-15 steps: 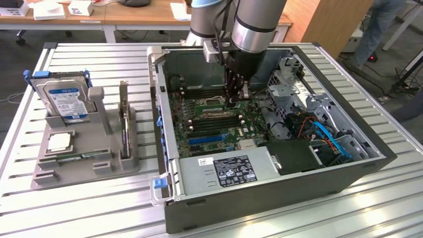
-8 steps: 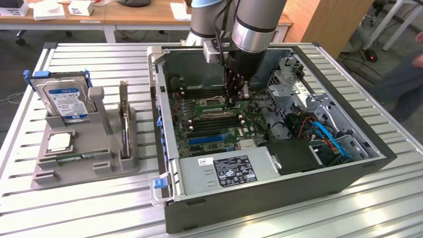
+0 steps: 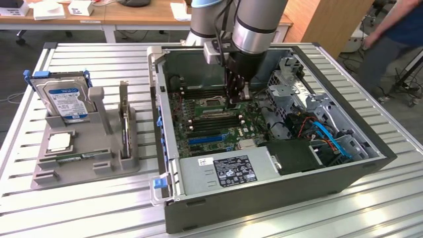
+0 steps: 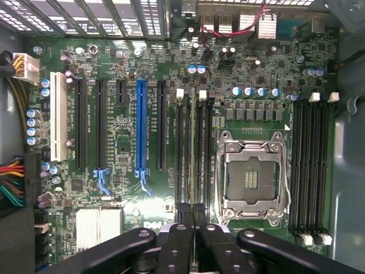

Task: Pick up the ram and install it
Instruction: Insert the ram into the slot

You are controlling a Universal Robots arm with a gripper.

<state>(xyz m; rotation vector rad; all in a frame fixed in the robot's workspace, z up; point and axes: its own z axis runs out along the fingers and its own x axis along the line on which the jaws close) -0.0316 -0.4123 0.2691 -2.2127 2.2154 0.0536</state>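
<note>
Exterior view, centre of frame: the gripper [image 3: 237,99] is down inside the case [image 3: 264,208], at the motherboard [image 3: 205,130]. Wrist view: fingers [image 4: 183,220] clenched on the ram [image 4: 193,154], edge-on over memory slots [image 4: 201,142] beside the socket [image 4: 251,171].

Exterior view: set high off the counter [image 3: 99,198], looking down slantwise on the whole open computer case [image 3: 264,208].
Wrist view: close, facing straight past the pincer [image 4: 193,212] onto the motherboard [image 4: 122,149].
Shared: motherboard and processor socket [image 4: 251,177].
</note>
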